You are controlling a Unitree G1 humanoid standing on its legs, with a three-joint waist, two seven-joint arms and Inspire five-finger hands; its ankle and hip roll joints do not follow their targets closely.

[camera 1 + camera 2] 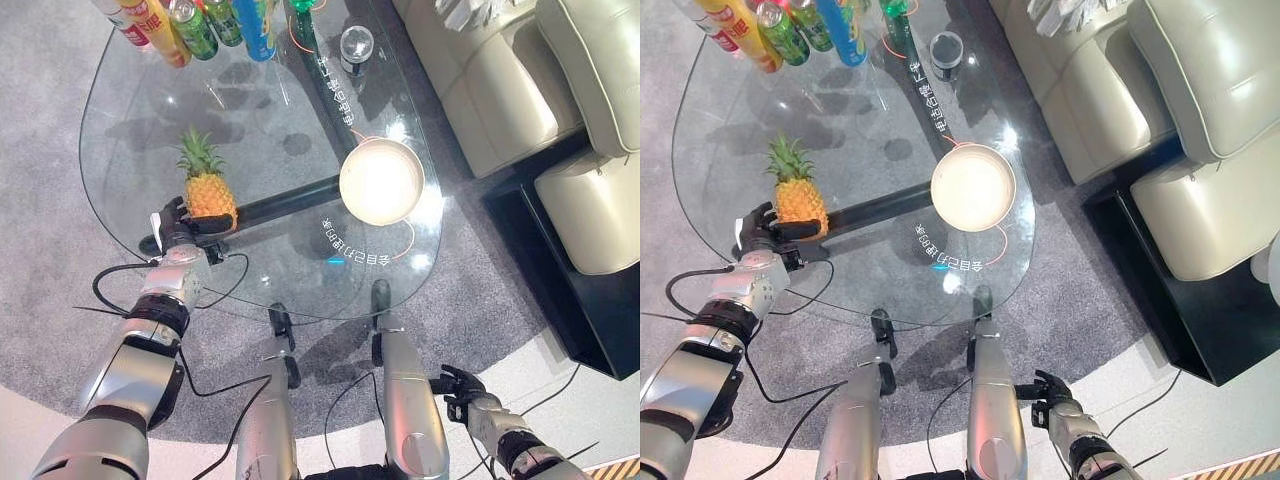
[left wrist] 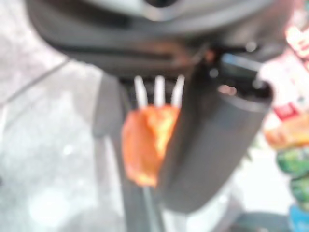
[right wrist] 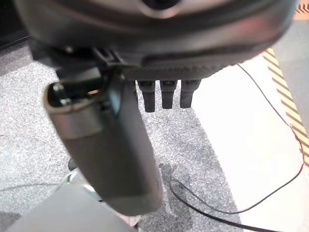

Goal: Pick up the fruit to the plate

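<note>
A pineapple (image 1: 208, 190) with a green crown stands upright at the near left of the glass table (image 1: 270, 130). My left hand (image 1: 178, 232) is at its base, thumb and fingers spread open around it, not yet gripping. The left wrist view shows the orange fruit (image 2: 145, 145) between the thumb (image 2: 212, 145) and the fingers. A round cream plate (image 1: 381, 181) lies on the table to the right of the pineapple, about a plate's width away. My right hand (image 1: 462, 390) hangs low beside the table's near edge over the carpet, fingers relaxed and holding nothing.
Several bottles and cans (image 1: 190, 25) stand along the table's far edge, with a glass cup (image 1: 356, 45) to their right. A cream sofa (image 1: 500, 80) runs along the right side. A dark bar (image 1: 290, 203) lies under the glass between pineapple and plate.
</note>
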